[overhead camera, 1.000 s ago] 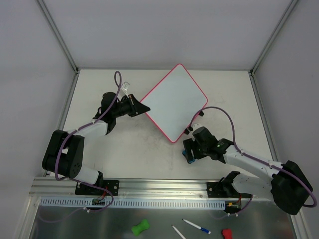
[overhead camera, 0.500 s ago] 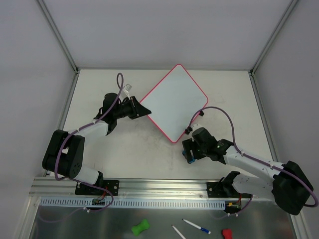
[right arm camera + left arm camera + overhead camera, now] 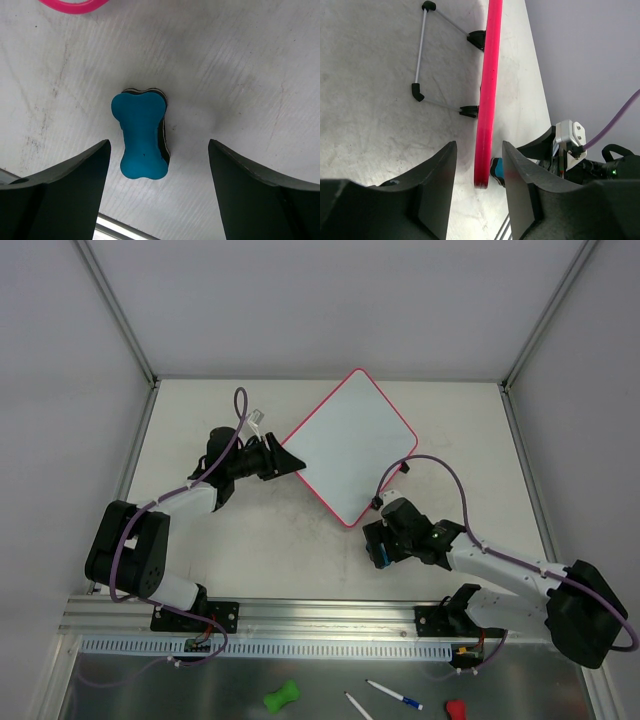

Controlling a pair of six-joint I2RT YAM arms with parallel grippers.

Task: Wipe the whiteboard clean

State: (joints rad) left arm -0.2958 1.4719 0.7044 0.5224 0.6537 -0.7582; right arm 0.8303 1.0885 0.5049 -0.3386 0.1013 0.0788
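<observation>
The whiteboard [image 3: 345,445] is propped up off the table, turned like a diamond, white with a pink-red rim, and shows no marks in the top view. My left gripper [image 3: 283,457] is at its left corner. In the left wrist view its jaws [image 3: 479,150] straddle the rim [image 3: 486,100] with a gap on each side, open. A blue bone-shaped eraser [image 3: 141,136] lies flat on the table below the board's near corner. My right gripper [image 3: 157,142] hangs over it, open wide, with neither finger touching it. The eraser [image 3: 380,558] is mostly hidden by that gripper from above.
A thin wire stand [image 3: 422,50] on two black clips juts from the board's edge. On the metal ledge in front of the arm bases lie a green eraser [image 3: 281,696], two pens [image 3: 393,695] and a red object [image 3: 455,708]. Walls and frame posts close in the table.
My left gripper's jaws have parted from the board's corner rim, where they were shut. My right gripper has opened a little wider and edged left over the eraser.
</observation>
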